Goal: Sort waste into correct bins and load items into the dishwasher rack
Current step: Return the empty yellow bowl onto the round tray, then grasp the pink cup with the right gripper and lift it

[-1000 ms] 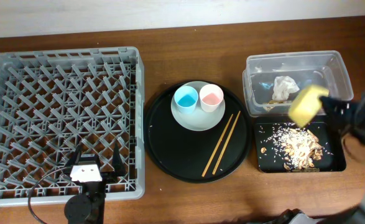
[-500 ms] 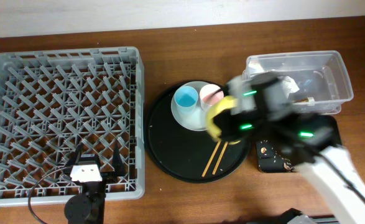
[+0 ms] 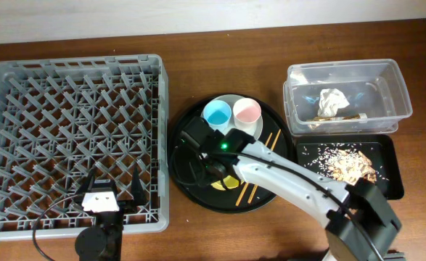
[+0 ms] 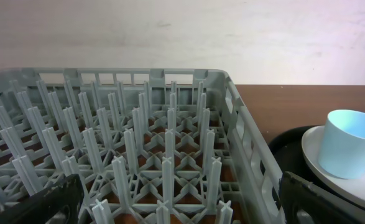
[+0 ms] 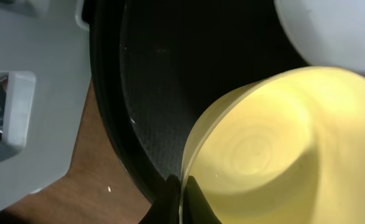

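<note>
1. The yellow bowl [image 5: 275, 149] hangs tilted over the round black tray [image 5: 188, 81], close to the tray's edge that faces the dishwasher rack [image 3: 75, 138]. We cannot tell whether its underside touches the tray.
2. The right gripper [image 5: 177, 190] is clamped on the bowl's thin rim, one finger inside and one outside (a narrow pinch on a smooth wall). We judge that a quick swing could make the bowl pivot in that pinch or slip out.
3. The tray's raised lip and then the rack's grey side wall lie between the bowl and the pegs. If we carry it too low, the bowl could clip either one and be knocked loose, or drag the tray along.
4. The right arm lies across the tray, over the chopsticks [image 3: 268, 147] and just beside the plate [image 3: 231, 99] that holds the light-blue cup [image 3: 216, 114] and pink cup [image 3: 247, 113]. A careless sideways sweep could roll the chopsticks or tip a cup.
5. The left gripper [image 4: 182, 193], jaws spread wide and empty, hovers at the rack's front edge toward its right corner (the side where the bowl would enter). The two arms could meet there.
6. If we let the bowl go on top of the pegs rather than between the rows, we expect it to rock or topple.
</note>
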`<state>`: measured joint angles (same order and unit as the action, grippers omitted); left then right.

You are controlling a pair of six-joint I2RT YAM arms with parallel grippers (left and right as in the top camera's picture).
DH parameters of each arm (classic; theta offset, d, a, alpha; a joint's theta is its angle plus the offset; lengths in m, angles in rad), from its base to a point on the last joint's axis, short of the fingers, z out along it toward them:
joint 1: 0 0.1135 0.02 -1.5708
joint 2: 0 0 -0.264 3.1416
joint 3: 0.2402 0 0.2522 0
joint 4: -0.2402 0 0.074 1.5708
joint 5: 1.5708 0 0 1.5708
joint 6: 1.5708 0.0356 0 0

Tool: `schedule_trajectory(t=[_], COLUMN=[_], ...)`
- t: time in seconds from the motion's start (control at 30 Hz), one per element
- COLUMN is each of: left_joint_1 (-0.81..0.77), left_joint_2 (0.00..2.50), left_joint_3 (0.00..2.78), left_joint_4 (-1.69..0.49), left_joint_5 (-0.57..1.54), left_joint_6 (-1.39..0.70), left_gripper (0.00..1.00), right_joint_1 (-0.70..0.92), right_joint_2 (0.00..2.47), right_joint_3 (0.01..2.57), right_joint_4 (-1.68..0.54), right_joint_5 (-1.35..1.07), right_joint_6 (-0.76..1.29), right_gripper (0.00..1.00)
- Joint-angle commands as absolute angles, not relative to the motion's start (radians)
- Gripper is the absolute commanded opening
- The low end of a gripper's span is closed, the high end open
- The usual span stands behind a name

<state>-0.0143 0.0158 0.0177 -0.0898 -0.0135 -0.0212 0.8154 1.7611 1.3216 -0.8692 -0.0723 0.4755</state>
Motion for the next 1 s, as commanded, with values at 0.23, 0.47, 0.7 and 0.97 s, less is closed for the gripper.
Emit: schedule_trajectory(t=[0.23, 0.47, 0.7, 0.97], left_joint_1=[-0.019, -0.019, -0.019, -0.019], left_joint_2=[0.012, 0.012, 0.012, 0.012], left_joint_3=[0.014, 0.014, 0.014, 0.014], left_joint_4=[-0.091, -0.091, -0.091, -0.091], left_joint_5=[-0.003, -0.003, -0.003, -0.003], left_joint_6=[-0.006, -0.006, -0.006, -0.006], left_gripper=[0.99, 0.99, 0.99, 0.99], right_joint_1=[0.798, 0.666, 0.278, -0.241], right_joint_2=[1.734, 1.659, 1.465, 1.395], right_joint_3=[1.430, 1.678, 1.705, 1.705], right_joint_4=[-0.967, -1.332, -1.486, -1.609], right_joint_5=[-0.095, 0.104, 0.170, 0.166], right_joint_6=[0.389, 0.390, 0.413, 0.423], right_gripper=[0.28, 0.28, 0.30, 0.43])
